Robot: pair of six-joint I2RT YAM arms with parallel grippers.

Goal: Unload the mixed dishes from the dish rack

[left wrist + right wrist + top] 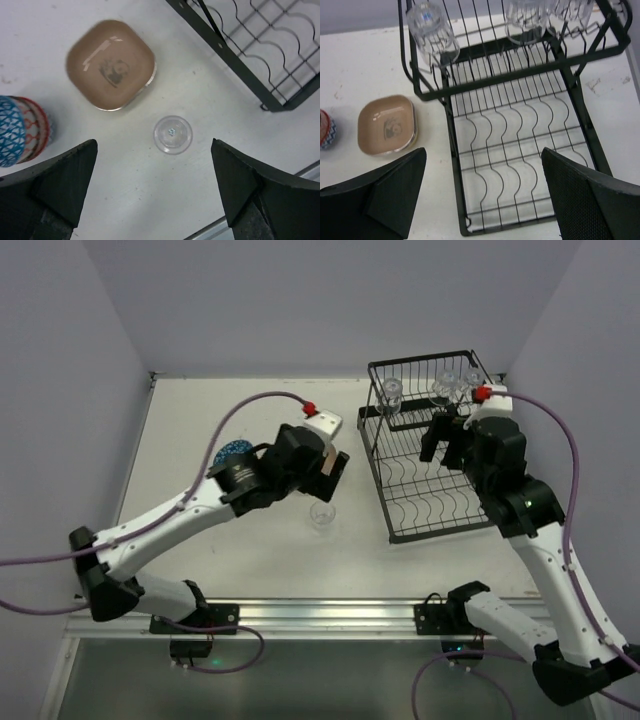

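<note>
Got a cup (172,134) sitting on the table (150,205) under the wide-open left gripper (153,143), near the rack (452,150). Got the right gripper (484,150) gaping too, over the rack, three cups (432,32) up top. Could easily tip that cup if swinging off low.

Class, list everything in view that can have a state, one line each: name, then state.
Small clear glass cup, standing on the white table, held by nothing.
Left gripper, open, above that cup.
Right gripper, open, empty.
Black wire dish rack, lower tray empty.
Three clear glass cups, in the rack's upper basket.
Tan-brown rounded-square plate, flat on the table, empty.
Blue and red patterned bowls, together on the table.
</note>
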